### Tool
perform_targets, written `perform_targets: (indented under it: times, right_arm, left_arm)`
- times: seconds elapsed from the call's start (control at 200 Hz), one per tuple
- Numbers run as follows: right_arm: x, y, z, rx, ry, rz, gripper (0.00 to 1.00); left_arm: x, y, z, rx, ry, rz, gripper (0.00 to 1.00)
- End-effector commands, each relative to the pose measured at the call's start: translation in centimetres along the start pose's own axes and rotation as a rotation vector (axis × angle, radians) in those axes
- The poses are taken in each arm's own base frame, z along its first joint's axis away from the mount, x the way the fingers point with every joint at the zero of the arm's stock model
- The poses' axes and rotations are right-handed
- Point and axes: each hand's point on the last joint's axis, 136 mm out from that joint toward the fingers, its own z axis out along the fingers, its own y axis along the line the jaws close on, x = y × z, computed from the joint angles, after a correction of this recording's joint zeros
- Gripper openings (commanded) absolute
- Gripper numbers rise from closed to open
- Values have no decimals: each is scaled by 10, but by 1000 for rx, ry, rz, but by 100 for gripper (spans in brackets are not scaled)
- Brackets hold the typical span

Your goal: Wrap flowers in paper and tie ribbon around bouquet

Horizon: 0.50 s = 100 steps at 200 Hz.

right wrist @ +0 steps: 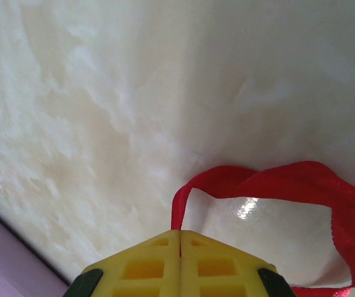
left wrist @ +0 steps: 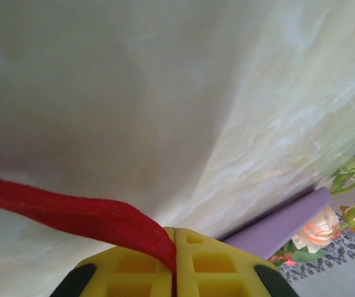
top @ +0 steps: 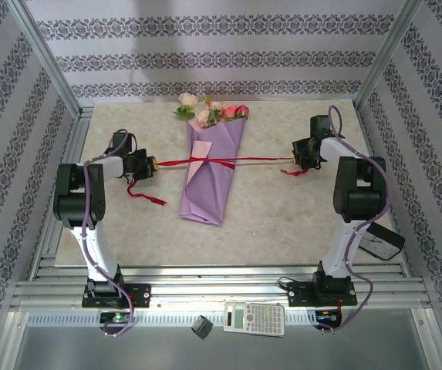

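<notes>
We saw left gripper (top: pixel 153 163) and right gripper (top: pixel 296 159) each pinched tight on a red ribbon (top: pixel 228 162) end, strung taut across the bouquet (top: pixel 211 189) in the middle of the table (top: pixel 282 223). To cinch well, we judged: pull evenly outward, low, no dragging the bouquet sideways.

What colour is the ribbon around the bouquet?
The ribbon is bright red, best seen from the left wrist.

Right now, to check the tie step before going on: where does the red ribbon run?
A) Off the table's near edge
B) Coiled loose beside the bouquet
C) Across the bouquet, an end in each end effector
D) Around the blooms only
C: the ribbon crosses the middle of the bouquet, and the left end effector and right end effector are each shut on an end.
</notes>
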Motion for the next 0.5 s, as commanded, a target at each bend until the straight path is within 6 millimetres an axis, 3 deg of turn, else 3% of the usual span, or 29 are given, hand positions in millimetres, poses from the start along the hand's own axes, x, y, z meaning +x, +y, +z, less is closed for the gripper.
perform_targets:
  times: [0.0, 0.175, 0.315, 0.39, 0.495]
  right_arm:
    - [2, -16, 4, 51, 15, -13, 0]
    - [3, -20, 6, 59, 19, -20, 0]
    - [2, -22, 5, 60, 18, -21, 0]
    - [1, -23, 5, 59, 18, -18, 0]
    - [1, -23, 5, 58, 17, -18, 0]
  left_arm:
    - [5, 14, 10, -68, 21, 21, 13]
    - [11, 16, 2, -80, 8, 32, 43]
    - [30, 15, -24, -84, -42, 55, 59]
    - [52, 16, -25, -88, -19, 84, 61]
    - [78, 22, -10, -102, 37, 94, 62]
